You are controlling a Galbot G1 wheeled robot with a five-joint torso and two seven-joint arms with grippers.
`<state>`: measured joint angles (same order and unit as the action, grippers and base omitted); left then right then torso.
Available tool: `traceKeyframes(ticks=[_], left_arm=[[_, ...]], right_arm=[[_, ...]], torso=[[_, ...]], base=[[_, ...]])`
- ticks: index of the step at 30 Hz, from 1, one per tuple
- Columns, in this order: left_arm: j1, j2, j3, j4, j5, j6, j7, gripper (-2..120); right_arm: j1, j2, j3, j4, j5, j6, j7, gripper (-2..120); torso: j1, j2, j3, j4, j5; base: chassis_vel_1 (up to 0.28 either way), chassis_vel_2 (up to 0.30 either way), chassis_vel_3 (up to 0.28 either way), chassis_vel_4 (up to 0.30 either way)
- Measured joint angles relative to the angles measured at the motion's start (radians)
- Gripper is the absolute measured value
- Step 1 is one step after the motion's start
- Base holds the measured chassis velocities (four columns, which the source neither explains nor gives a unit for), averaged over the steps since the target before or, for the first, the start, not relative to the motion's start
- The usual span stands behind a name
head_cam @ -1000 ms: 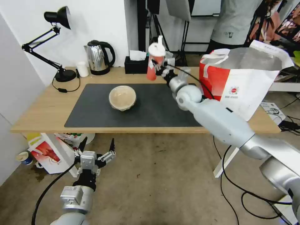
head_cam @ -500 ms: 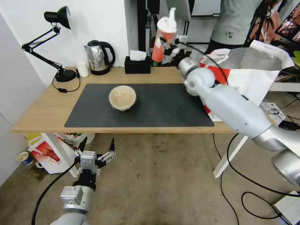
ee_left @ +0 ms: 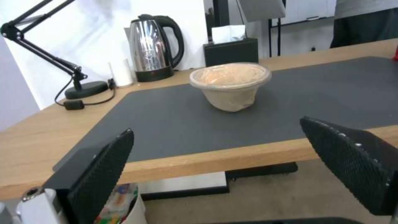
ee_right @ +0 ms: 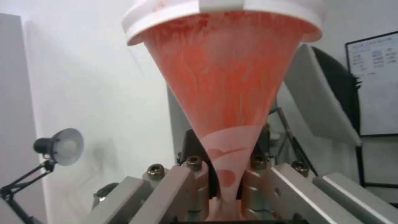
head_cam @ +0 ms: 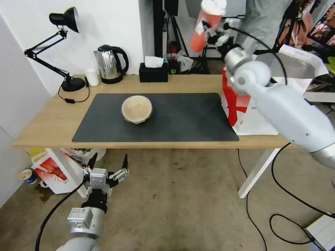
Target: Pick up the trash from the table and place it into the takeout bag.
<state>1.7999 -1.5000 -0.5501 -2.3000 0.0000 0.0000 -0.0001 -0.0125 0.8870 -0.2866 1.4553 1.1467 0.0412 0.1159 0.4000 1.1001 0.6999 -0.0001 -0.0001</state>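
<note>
— While the right gripper clamps that tapered red drink cup, which way does it lean?

— Long axis near upright, white lid up, tilted toward the foil-lined takeout bag below.

— And the beige clear-lidded bowl?

— Round, on the matte grey mat, far below the cup. Left gripper hangs splayed under the wooden table.

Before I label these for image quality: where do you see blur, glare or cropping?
Right wrist view: the red drink cup looms close, its surface smeared and soft. Head view: the cup's lid is cropped by the top edge; the kettle carries bright reflections. Left wrist view: the near fingers look soft; the beige bowl is clearer.
</note>
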Motion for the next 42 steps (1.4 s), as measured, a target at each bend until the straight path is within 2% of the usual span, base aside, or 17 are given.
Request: traceKeyframes(ticks=[19,30,42], left_arm=[[0.0,0.0,0.0,0.0,0.0,0.0,0.0,100],[0.0,0.0,0.0,0.0,0.0,0.0,0.0,100],[0.0,0.0,0.0,0.0,0.0,0.0,0.0,100]], right_arm=[[-0.049,-0.16,0.131,-0.004,0.002,0.004,-0.056,3],[-0.096,-0.195,0.205,-0.049,-0.008,0.017,-0.099,3],[-0.162,-0.192,0.28,-0.108,-0.073,0.05,-0.143,3]], torso=[[0.0,0.0,0.0,0.0002,0.0001],[0.0,0.0,0.0,0.0001,0.0002],[0.0,0.0,0.0,0.0001,0.0002]], base=[[0.0,0.0,0.0,0.0],[0.0,0.0,0.0,0.0],[0.0,0.0,0.0,0.0]])
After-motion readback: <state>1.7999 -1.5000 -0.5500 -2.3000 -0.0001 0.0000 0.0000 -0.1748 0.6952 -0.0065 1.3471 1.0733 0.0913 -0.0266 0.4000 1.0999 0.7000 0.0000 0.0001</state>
